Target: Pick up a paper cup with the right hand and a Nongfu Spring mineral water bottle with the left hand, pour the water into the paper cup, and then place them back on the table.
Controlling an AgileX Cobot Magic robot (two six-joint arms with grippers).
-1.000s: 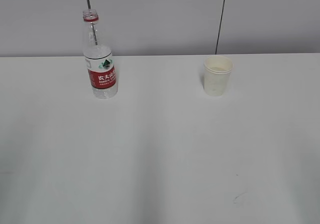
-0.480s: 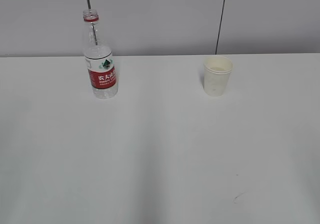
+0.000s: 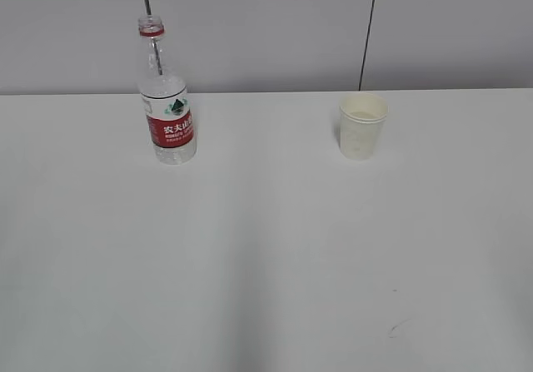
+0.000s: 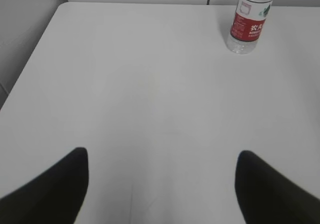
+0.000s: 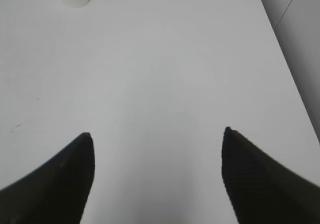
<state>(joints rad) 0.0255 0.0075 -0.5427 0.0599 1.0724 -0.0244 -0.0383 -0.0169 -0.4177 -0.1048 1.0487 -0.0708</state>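
Wide white table (image 3: 266, 255) and nothing on it has shifted over the last second, so the job hasn't begun. The Nongfu Spring mineral water bottle (image 3: 166, 97) stands upright, uncapped, back left; the paper cup (image 3: 362, 126) sits upright back right, well apart from it. The left hand (image 4: 160, 184) hangs back near the front edge, jaws spread wide, empty. The right hand (image 5: 157, 174) is likewise wide open and empty. Both approaches lie ahead.

Bottle (image 3: 166, 97) upright, rear left on table (image 3: 266, 247); cup (image 3: 362, 126) rear right, well apart.
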